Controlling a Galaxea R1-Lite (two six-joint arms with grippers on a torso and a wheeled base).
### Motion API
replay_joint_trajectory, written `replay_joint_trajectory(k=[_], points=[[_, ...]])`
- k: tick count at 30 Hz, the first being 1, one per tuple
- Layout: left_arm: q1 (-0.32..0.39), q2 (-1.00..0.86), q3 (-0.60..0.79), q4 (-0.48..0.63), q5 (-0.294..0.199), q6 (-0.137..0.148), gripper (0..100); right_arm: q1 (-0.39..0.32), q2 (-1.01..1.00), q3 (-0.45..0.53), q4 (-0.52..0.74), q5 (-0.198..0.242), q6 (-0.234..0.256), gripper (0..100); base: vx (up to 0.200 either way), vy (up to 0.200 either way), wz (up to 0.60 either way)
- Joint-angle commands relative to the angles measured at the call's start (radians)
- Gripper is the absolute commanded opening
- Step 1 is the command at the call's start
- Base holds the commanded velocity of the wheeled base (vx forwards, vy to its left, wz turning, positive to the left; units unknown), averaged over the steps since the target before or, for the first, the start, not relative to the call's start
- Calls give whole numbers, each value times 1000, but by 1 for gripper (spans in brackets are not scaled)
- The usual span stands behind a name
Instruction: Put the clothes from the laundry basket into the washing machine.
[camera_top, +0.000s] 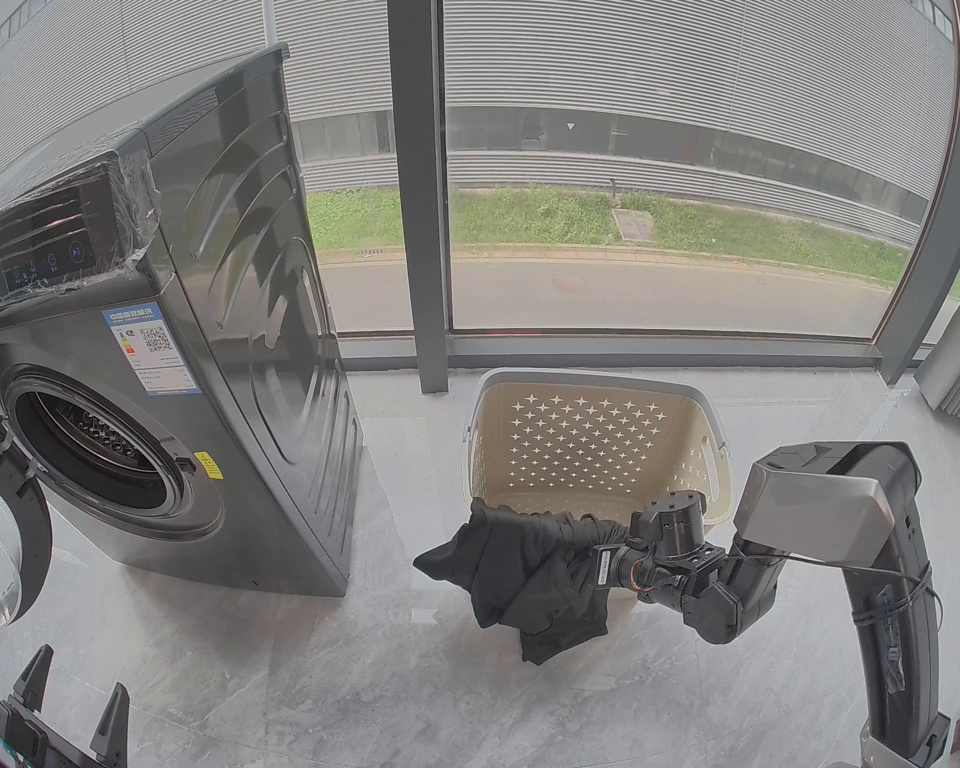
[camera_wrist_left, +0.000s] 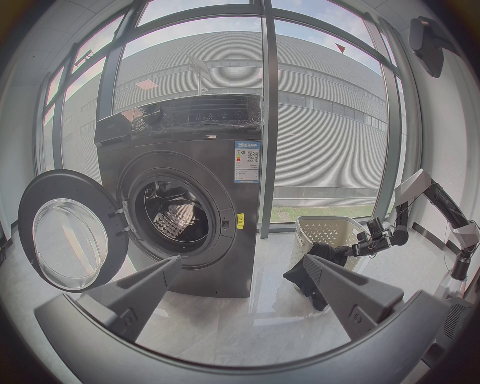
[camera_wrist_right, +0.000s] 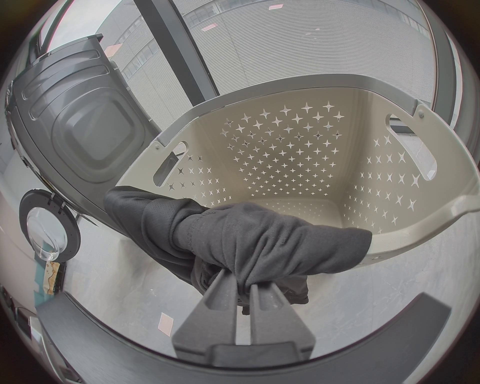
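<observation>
- The garment (camera_top: 530, 580), a dark grey cloth, lies draped over the near rim of the basket (camera_top: 590, 378). Part of it rests on the rim and the bulk droops outside toward the floor (camera_top: 400, 680).
- The right jaws are closed on a bunched fold of the garment, just at that near rim.
- The left jaws are spread wide and hold nothing. They sit low on the robot's left, facing the washer (camera_top: 250, 330).
- The washer stands well apart from the basket, to the robot's left.
- Handling, as a judgement: the cloth looks light, limp and not fragile, so weight is no concern.
- It will sag and trail below any grip, and loose ends could catch on the basket rim or the washer's opening, or drag on the floor.
- A pinch on a gathered bunch near the middle should hold better than one on a thin edge. The present hold takes a thick fold and looks secure.
- The right wrist view shows the pinch itself, with cloth rolled over the closed jaws and a loose end lying along the rim.
- The left wrist view shows the door (camera_wrist_left: 70, 230) swung fully open to one side and the drum (camera_wrist_left: 175, 220) unobstructed.
- The head view shows best how the basket and the washer stand to each other.
</observation>
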Motion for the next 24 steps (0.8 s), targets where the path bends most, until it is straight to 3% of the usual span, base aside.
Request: replay_joint_trajectory(k=[1, 15, 24], points=[[0, -16, 15, 0, 0, 0, 100, 6, -46, 27, -14, 2, -2, 0, 0, 0, 0], [0, -16, 15, 0, 0, 0, 100, 41, -399, 244, -25, 11, 4, 0, 0, 0, 0], [0, -16, 15, 0, 0, 0, 100, 104, -649, 367, -23, -3, -5, 0, 0, 0, 0]])
